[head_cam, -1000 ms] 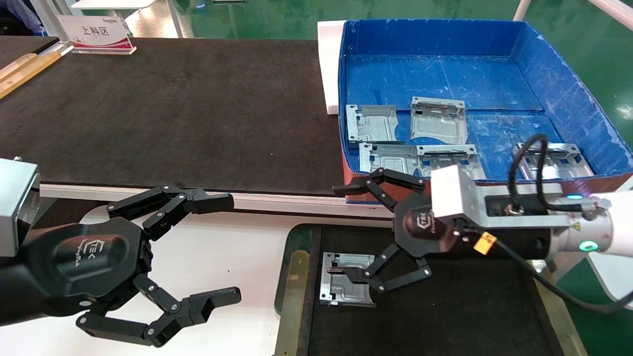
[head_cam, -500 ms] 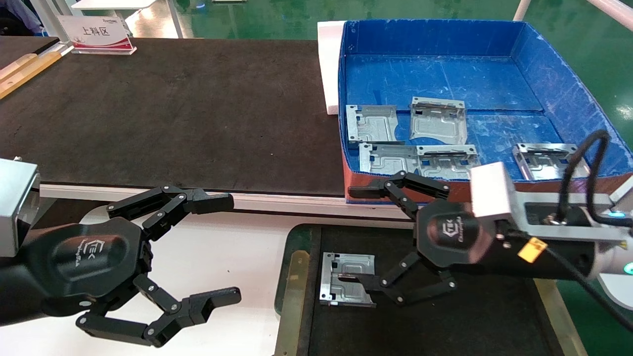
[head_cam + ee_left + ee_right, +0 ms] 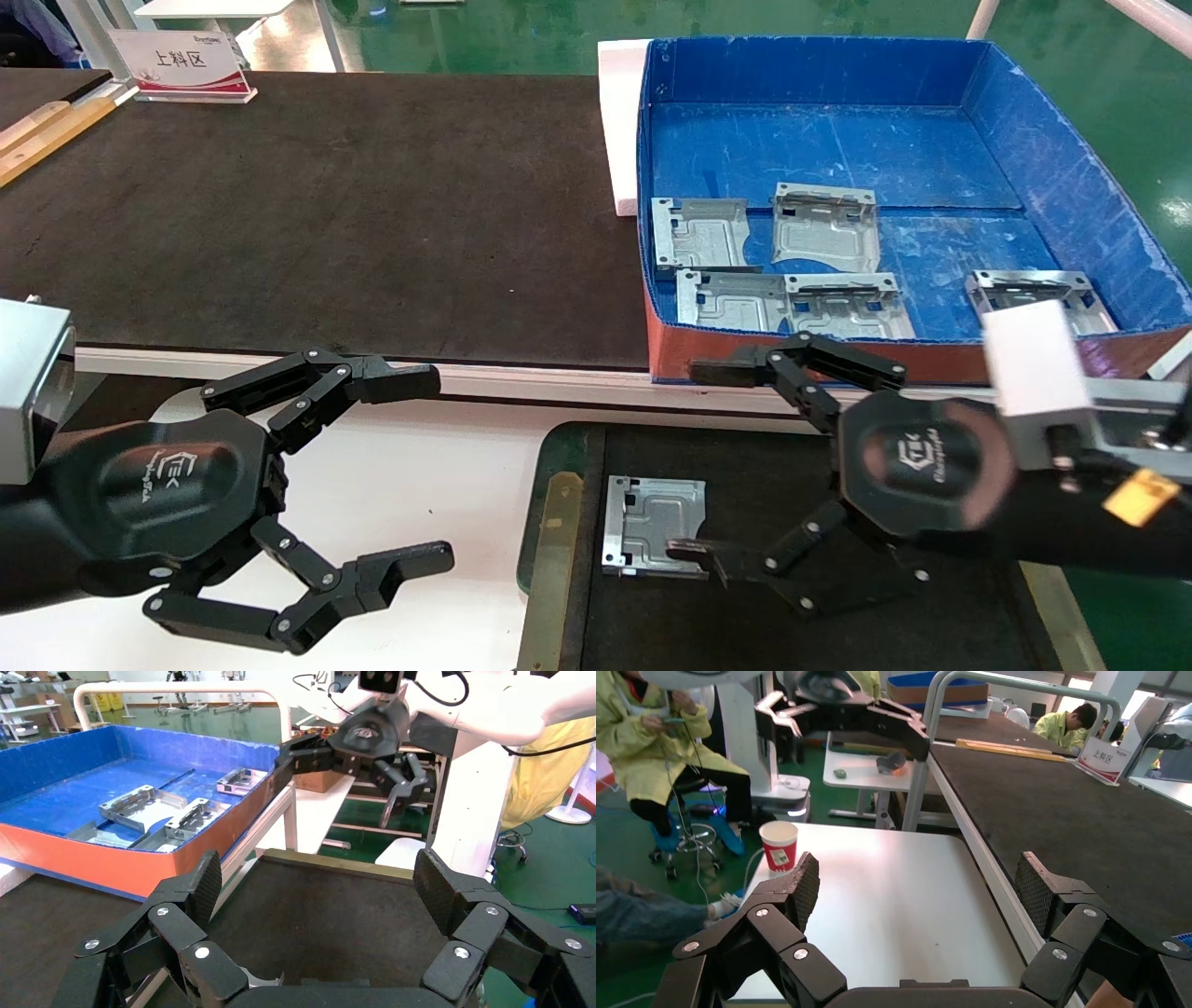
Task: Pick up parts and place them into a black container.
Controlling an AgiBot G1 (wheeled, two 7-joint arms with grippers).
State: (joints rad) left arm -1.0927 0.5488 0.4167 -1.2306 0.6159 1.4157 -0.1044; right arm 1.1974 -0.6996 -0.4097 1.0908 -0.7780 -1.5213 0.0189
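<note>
Right end effector point(image 3: 712, 466) beside part point(image 3: 654, 527)

One stamped silver-grey sheet-metal part point(image 3: 654, 527) lies on the floor of the shallow black container point(image 3: 875, 643), near its left side. Behind the container stands the blue box with a red-brown front point(image 3: 931, 140), holding five such parts. The long dark brown belt surface point(image 3: 326, 214) extends left of the box.
</note>
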